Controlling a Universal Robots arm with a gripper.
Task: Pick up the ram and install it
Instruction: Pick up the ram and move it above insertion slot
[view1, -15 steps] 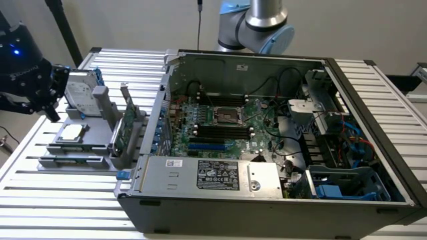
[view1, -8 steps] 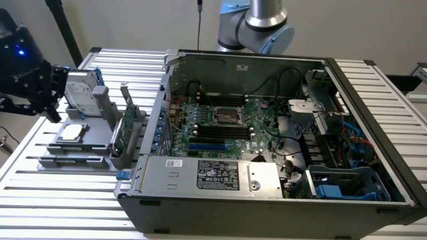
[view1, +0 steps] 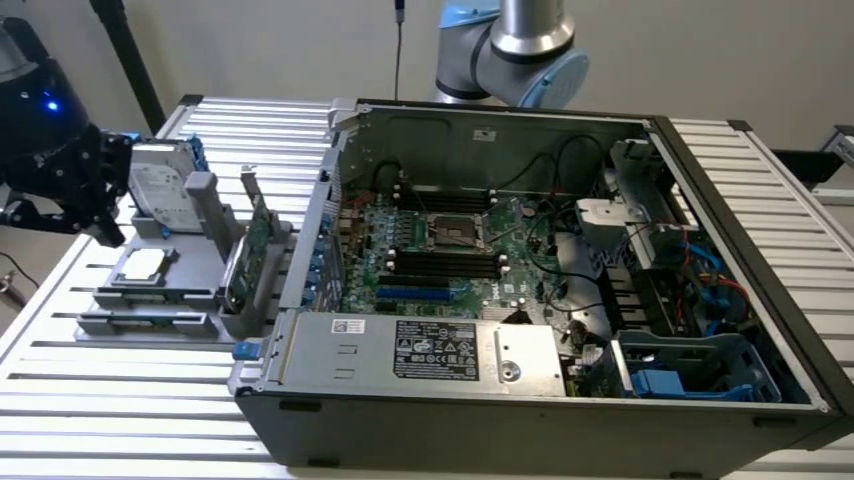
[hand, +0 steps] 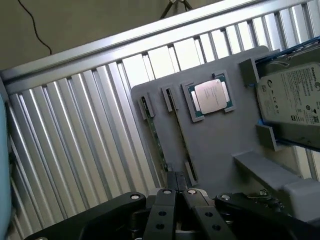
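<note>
Got gripper (hand: 176, 187) pressed together on nothing, hanging over one edge of the matte grey tray (hand: 220, 145). Spotted ram (hand: 156, 142), a thin green strip, standing on edge in a narrow slot along the tray's edge by the ribbed aluminium table (hand: 75, 150) (second slot just beside). Also seeing square silver processor (hand: 209, 95) mid-tray, shiny hard drive (hand: 292, 95) at opposite edge.

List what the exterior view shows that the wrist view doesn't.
Exterior view adds: the open computer case with its motherboard, and the upright expansion card. Both views show: a black cable on the beige floor. Shared: the gray tray, processor, hard drive, ram and the shut gripper.
</note>
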